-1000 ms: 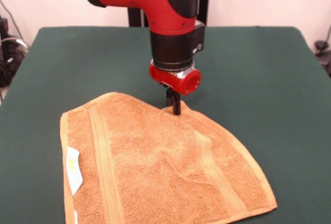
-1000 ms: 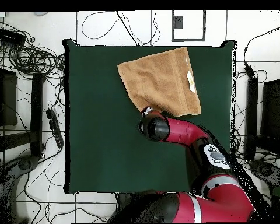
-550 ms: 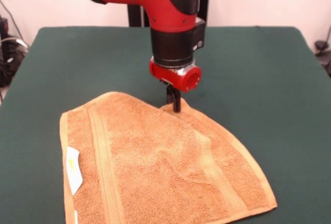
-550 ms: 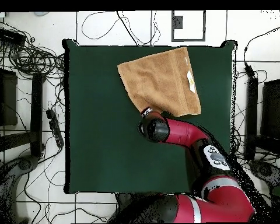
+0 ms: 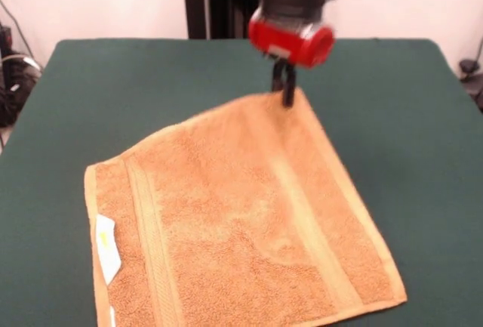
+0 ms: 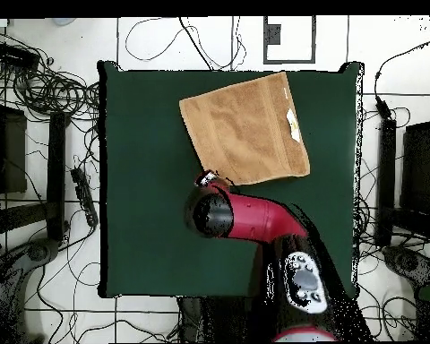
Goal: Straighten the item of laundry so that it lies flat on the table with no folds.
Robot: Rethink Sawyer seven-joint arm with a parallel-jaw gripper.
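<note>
So the towel [image 5: 241,221] is spread on the green tabletop [image 5: 113,85], nearly a full square, with the label [image 5: 106,245] at the edge opposite the pincer. The pincer [image 5: 286,93] is at the towel's corner and looks pressed together on that corner, which seems stretched out toward it.

What could go wrong from here, I reckon: if the arm pulls any further, the whole towel slides instead of flattening, or the corner held up off the tabletop flops back over when let go. There's a faint ripple near the towel's middle, beside the woven band [image 5: 309,221], which a sideways tug could turn into a proper crease. Letting go while lifted above the towel would likely leave that corner curled.
</note>
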